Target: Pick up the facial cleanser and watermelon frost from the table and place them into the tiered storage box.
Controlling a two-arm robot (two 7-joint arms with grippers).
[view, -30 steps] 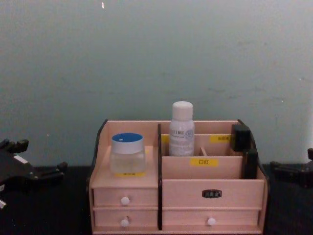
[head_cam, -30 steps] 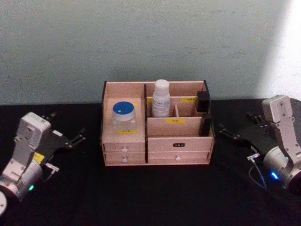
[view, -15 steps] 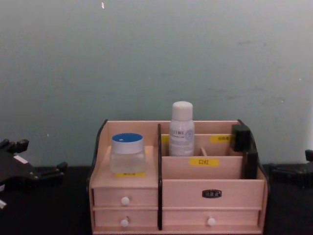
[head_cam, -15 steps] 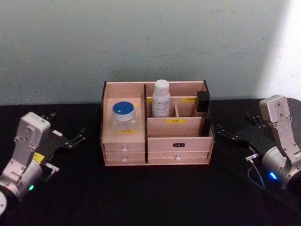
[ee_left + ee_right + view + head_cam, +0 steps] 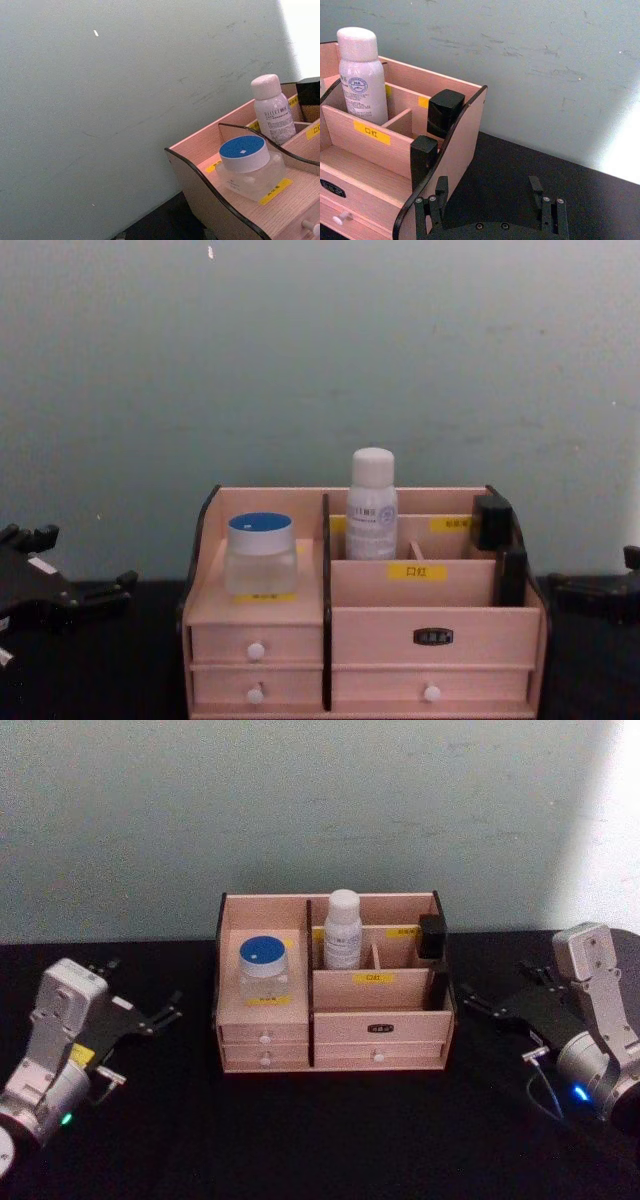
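Looking over the black table [image 5: 320, 1130], we found the clear blue-lidded jar [image 5: 264, 966] on the left shelf of the pinkish wooden tiered storage box [image 5: 380, 1020] and the white capped bottle [image 5: 342, 930] upright in a rear compartment. Our left gripper [image 5: 150, 1017] and right gripper [image 5: 487, 1005] sat empty, fingers spread, well apart from it. We judged both containers light, rigid and slippery, best taken around the body below the lid.

From my station, black table [image 5: 330, 1130] lies open around the tiered storage box [image 5: 331, 1030]; a white bottle [image 5: 342, 930] and blue-lidded jar [image 5: 265, 965] occupy two compartments.
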